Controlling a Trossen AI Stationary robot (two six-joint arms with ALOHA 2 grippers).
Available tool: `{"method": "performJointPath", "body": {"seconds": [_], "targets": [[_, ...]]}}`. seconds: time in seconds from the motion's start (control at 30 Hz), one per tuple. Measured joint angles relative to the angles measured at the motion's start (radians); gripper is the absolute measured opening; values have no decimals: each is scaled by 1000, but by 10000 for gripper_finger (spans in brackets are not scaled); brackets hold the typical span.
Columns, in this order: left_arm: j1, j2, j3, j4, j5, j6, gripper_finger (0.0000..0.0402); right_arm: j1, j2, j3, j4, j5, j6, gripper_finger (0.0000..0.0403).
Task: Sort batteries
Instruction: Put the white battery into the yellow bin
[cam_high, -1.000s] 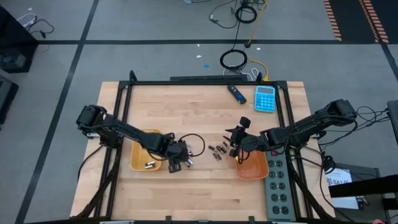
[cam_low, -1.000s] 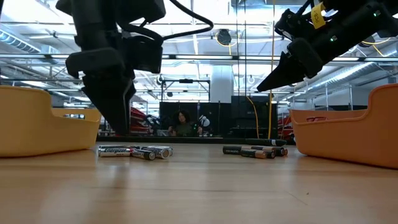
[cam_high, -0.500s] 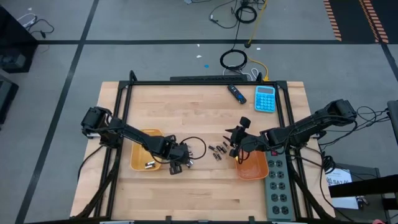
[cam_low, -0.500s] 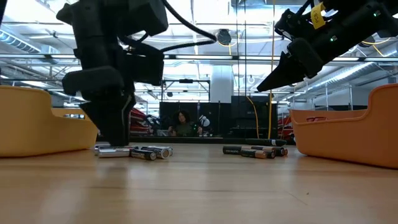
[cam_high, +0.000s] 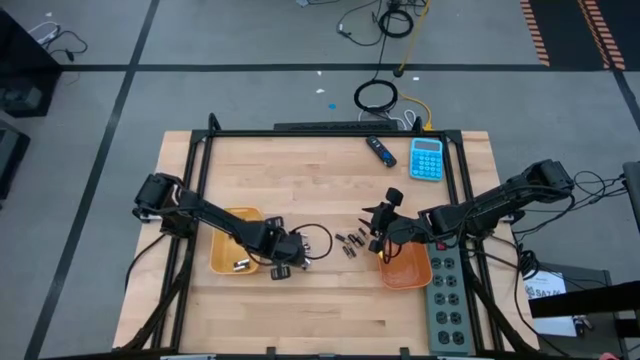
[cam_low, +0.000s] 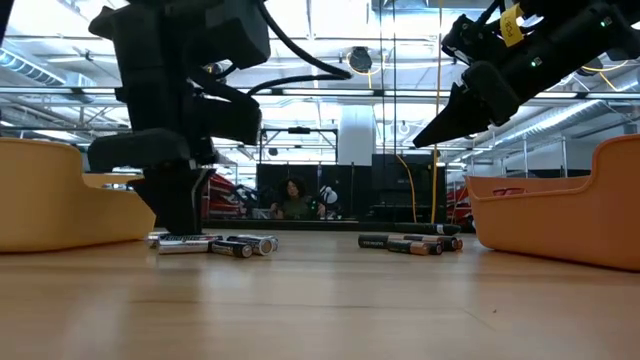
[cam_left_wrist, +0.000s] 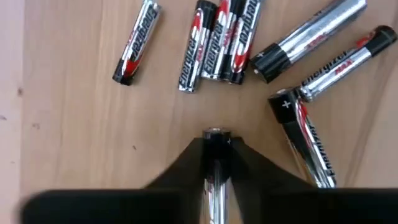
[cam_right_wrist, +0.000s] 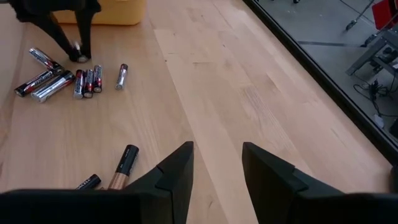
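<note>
Several silver batteries (cam_left_wrist: 217, 37) lie loose on the wood table beside the yellow tray (cam_high: 232, 256); they also show in the low view (cam_low: 232, 244). My left gripper (cam_left_wrist: 215, 163) stands down on the table among them, shut on one silver battery (cam_left_wrist: 214, 134). A cluster of thinner dark batteries (cam_high: 348, 243) lies between the trays, also seen in the low view (cam_low: 410, 243). My right gripper (cam_right_wrist: 216, 167) hangs open above the table near them, next to the orange tray (cam_high: 405, 270), with nothing between its fingers. My left gripper pinches a silver battery between its two fingers, which sit on its two long sides. One end (cam_left_wrist: 214, 132) sticks out past the fingertips. The fingers come from above, pointing steeply down. The battery seems to lie on the table, level with the others (cam_low: 185, 243).
A blue calculator (cam_high: 427, 158) and a dark stick with a blue tip (cam_high: 379, 149) lie at the table's far right. A grey power strip (cam_high: 447, 300) runs along the right edge near the orange tray. Black frame rails (cam_high: 330, 132) border the table.
My left gripper has sunk to the table, down onto the silver batteries beside the yellow tray, and shifted slightly toward the near edge. The batteries around it lie as before.
</note>
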Motion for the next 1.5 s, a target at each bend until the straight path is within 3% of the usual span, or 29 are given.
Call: {"method": "performJointPath", "body": {"seconds": [0.23, 0.47, 0.67, 0.83, 0.9, 1.03, 1.13, 1.27, 1.37, 1.5], "targets": [[-10, -7, 28, -42, -38, 45, 41, 0, 0, 0, 1, 0, 0, 130], [-14, -223, 80, -192, -196, -11, 41, 0, 0, 0, 0, 6, 2, 130], [-64, -432, 50, -436, -118, -275, 41, 0, 0, 0, 6, 14, 27, 130], [-192, -514, -123, -488, -158, -564, 42, 33, 5, 0, 7, 13, 87, 130], [-239, -515, -197, -468, -187, -664, 64, 52, 12, 0, 9, 23, 109, 130], [-292, -517, -241, -482, -183, -758, 148, 80, 38, 0, 12, 52, 149, 130], [-305, -521, -186, -524, -200, -759, 194, 85, 59, 0, 18, 59, 162, 130], [-282, -519, -103, -506, -296, -675, 210, 77, 78, 0, 44, 59, 161, 130], [-227, -495, -82, -372, -311, -552, 212, 72, 80, 0, 57, 58, 162, 130], [-176, -419, -82, -109, -245, -427, 213, 81, 80, 0, 51, 58, 180, 130]]}}
